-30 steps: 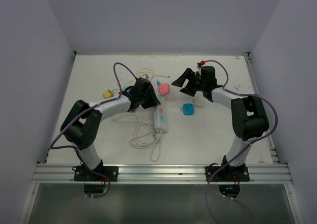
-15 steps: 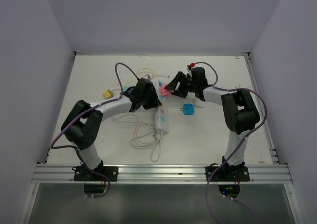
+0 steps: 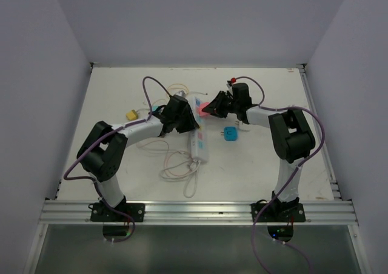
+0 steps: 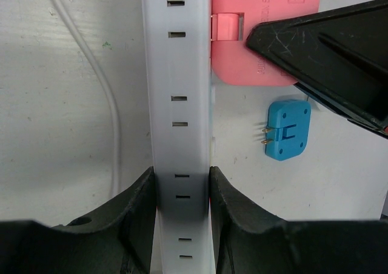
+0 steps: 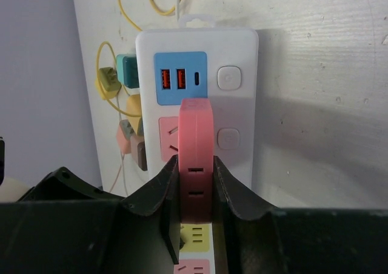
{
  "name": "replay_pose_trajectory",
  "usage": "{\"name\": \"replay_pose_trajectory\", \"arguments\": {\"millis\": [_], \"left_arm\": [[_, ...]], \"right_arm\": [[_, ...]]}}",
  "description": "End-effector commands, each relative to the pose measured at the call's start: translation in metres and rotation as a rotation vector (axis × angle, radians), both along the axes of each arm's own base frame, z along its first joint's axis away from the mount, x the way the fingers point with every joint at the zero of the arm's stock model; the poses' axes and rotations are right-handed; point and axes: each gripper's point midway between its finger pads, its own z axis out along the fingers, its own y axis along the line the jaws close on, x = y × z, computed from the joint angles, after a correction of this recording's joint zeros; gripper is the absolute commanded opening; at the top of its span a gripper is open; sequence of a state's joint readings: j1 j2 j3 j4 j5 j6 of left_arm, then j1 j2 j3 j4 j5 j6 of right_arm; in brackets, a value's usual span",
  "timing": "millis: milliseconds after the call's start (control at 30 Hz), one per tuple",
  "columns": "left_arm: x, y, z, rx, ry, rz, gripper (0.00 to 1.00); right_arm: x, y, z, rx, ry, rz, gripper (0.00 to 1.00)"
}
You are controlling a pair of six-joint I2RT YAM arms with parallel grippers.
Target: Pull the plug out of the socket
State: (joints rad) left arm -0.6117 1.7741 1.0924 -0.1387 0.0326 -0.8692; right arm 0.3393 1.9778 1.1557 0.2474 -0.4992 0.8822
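1. We see the power strip (image 3: 197,142) lying near the middle of the desk (image 3: 267,165), between the two arms. Its long axis runs roughly from near to far.
2. The left hand (image 3: 179,117) is clamped across the strip's narrow white body. In the left wrist view, its two black fingers (image 4: 136,216) press on opposite sides of the strip (image 4: 179,74).
3. The pink plug (image 3: 201,109) is still seated in the strip, toward the far end. In the right wrist view it (image 5: 195,128) stands out of the pink outlet face just below the blue USB panel.
4. The right hand (image 3: 212,107) is closed on that pink plug. Its fingers (image 5: 167,192) pinch the plug's two flat sides.
5. From the left wrist view, the pink plug (image 4: 254,7) butts against the strip's face, with a black finger of the right hand (image 4: 327,50) lying over it.
6. A blue plug (image 3: 230,134) lies loose on the desk just right of the strip, its metal prongs pointing toward the strip.
7. The strip's thin white cord (image 3: 176,165) loops on the desk at the near-left side.
8. A yellow plug (image 3: 131,114) sits well to the left, beside the left arm.
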Motion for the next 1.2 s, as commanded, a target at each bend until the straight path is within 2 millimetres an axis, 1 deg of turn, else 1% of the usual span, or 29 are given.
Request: {"name": "replay_pose_trajectory", "arguments": {"millis": [0,33,133,167,267,433,500,533,600,733,767,800,833,867,900,933,967,1000,1033,1100,1133,1167], "left_arm": [[-0.028,0.031,-0.053,0.198,0.129,-0.009,0.0],[-0.027,0.034,-0.054,0.212,0.127,0.0,0.0],[-0.03,0.042,-0.059,0.255,0.148,0.02,0.0],[-0.03,0.048,-0.06,0.281,0.151,0.032,0.0],[-0.032,0.055,-0.063,0.307,0.163,0.037,0.0],[-0.038,0.065,-0.072,0.312,0.196,0.049,0.0],[-0.038,0.069,-0.074,0.315,0.205,0.058,0.0],[-0.038,0.071,-0.075,0.316,0.21,0.061,0.0],[-0.037,0.074,-0.074,0.315,0.211,0.071,0.0],[-0.036,0.079,-0.073,0.325,0.214,0.094,0.0],[-0.036,0.079,-0.072,0.324,0.212,0.098,0.0],[-0.036,0.08,-0.072,0.323,0.209,0.102,0.0],[-0.037,0.081,-0.073,0.326,0.215,0.11,0.0],[-0.036,0.081,-0.072,0.321,0.211,0.111,0.0],[-0.036,0.081,-0.073,0.319,0.21,0.111,0.0],[-0.036,0.08,-0.072,0.315,0.21,0.107,0.0],[-0.036,0.079,-0.071,0.309,0.21,0.106,0.0],[-0.035,0.078,-0.071,0.306,0.208,0.103,0.0],[-0.035,0.077,-0.07,0.302,0.207,0.102,0.0],[-0.034,0.075,-0.066,0.29,0.197,0.1,0.0],[-0.034,0.074,-0.064,0.283,0.192,0.099,0.0],[-0.032,0.074,-0.062,0.277,0.187,0.1,0.0]], "right_arm": [[0.003,0.007,0.019,0.034,-0.049,0.028,0.04],[0.0,0.007,0.019,0.035,-0.046,0.032,0.0],[-0.002,0.006,0.022,0.042,-0.048,0.038,0.0],[-0.002,0.005,0.026,0.046,-0.055,0.039,0.0],[0.0,-0.001,0.034,0.056,-0.066,0.033,0.0],[0.007,-0.014,0.057,0.086,-0.113,0.027,0.0],[0.007,-0.017,0.064,0.095,-0.127,0.034,0.0],[0.007,-0.021,0.071,0.099,-0.141,0.03,0.0],[0.005,-0.023,0.076,0.116,-0.148,0.041,0.0],[0.002,-0.04,0.087,0.131,-0.176,0.024,0.0],[0.001,-0.045,0.089,0.13,-0.178,0.015,0.0],[0.002,-0.053,0.091,0.131,-0.184,-0.003,0.0],[-0.002,-0.056,0.09,0.135,-0.183,-0.004,0.0],[-0.004,-0.059,0.103,0.143,-0.217,-0.004,0.0],[-0.004,-0.066,0.106,0.141,-0.226,-0.017,0.0],[-0.007,-0.074,0.115,0.134,-0.252,-0.037,0.0],[-0.006,-0.082,0.117,0.122,-0.26,-0.065,0.0],[-0.002,-0.105,0.115,0.1,-0.258,-0.131,0.0],[0.0,-0.121,0.105,0.075,-0.238,-0.186,0.0],[-0.001,-0.149,0.098,0.039,-0.209,-0.26,0.0],[0.002,-0.177,0.09,0.023,-0.187,-0.325,0.0],[0.002,-0.188,0.084,0.012,-0.171,-0.354,0.0]]}}
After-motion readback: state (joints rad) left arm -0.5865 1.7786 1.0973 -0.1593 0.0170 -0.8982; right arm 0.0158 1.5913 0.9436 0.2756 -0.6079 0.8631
